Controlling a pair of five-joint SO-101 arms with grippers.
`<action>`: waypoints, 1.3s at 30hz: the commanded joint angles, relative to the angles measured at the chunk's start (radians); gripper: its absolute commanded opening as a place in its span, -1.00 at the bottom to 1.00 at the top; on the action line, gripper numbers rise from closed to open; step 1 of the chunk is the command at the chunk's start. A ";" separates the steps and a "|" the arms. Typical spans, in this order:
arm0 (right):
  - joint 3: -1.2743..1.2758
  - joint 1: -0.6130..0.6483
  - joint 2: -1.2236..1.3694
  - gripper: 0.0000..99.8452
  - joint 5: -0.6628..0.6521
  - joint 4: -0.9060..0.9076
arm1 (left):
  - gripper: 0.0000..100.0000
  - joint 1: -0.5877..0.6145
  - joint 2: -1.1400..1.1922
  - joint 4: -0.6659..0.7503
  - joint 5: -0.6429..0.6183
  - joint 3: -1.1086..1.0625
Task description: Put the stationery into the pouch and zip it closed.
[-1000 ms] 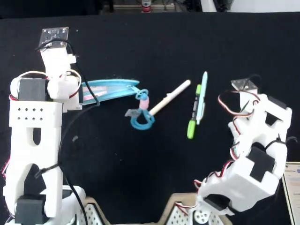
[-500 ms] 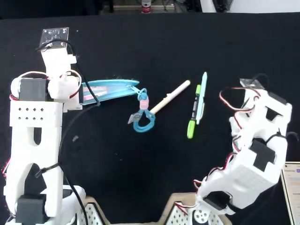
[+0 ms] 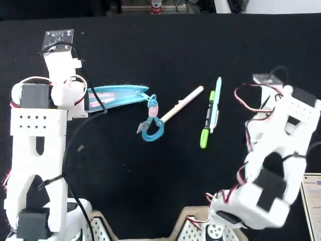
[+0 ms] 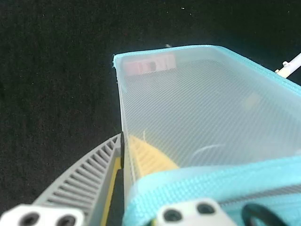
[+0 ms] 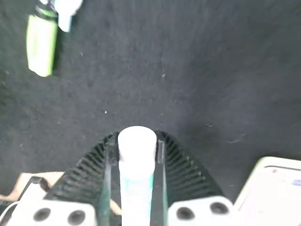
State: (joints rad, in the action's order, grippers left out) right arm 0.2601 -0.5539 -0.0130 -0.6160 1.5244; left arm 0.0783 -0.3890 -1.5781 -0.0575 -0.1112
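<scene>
The translucent pouch [image 3: 118,95] with teal trim lies at the left, its mouth end held by my left gripper [image 3: 88,103], which is shut on the pouch's edge [image 4: 123,155]. A pinkish item [image 4: 150,66] shows through the mesh. A blue loop charm [image 3: 152,128] hangs off the zipper end. On the cloth lie a cream pencil [image 3: 181,103], a green highlighter [image 3: 206,123] and a light blue pen [image 3: 216,103]. My right gripper [image 5: 136,139] is shut on a teal stick with a white cap [image 5: 137,141], held above the cloth near the highlighter [image 5: 41,42].
The right arm [image 3: 273,165] stands raised at the right side. A white tablet lies at the lower right corner [image 5: 275,188]. Black cloth [image 3: 165,50] covers the table. The arms' bases sit along the near edge.
The right arm has lifted its gripper a little. The blue loop charm shifted slightly. The left arm and pouch have stayed put.
</scene>
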 commanded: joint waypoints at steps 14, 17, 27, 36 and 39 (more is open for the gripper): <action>0.097 0.629 -0.803 -0.98 0.319 -0.132 | -0.94 0.013 0.011 -0.014 -0.014 -0.031; 0.096 0.783 -0.895 -0.98 0.394 -0.222 | -0.94 0.010 0.011 -0.015 -0.014 -0.031; 0.133 1.068 -0.978 -0.98 0.535 -0.632 | -0.94 0.010 0.011 -0.014 -0.014 -0.031; 0.433 1.172 -0.977 -0.98 0.534 -1.053 | -0.94 0.015 0.011 -0.011 -0.014 -0.031; 0.499 1.229 -0.978 -0.98 0.534 -1.183 | -0.94 0.015 0.011 -0.011 -0.014 -0.031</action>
State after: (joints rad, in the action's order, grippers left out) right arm 0.7066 0.6076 -0.9858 -0.0882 0.5163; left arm 0.0783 -0.3890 -1.5781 -0.0591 -0.1112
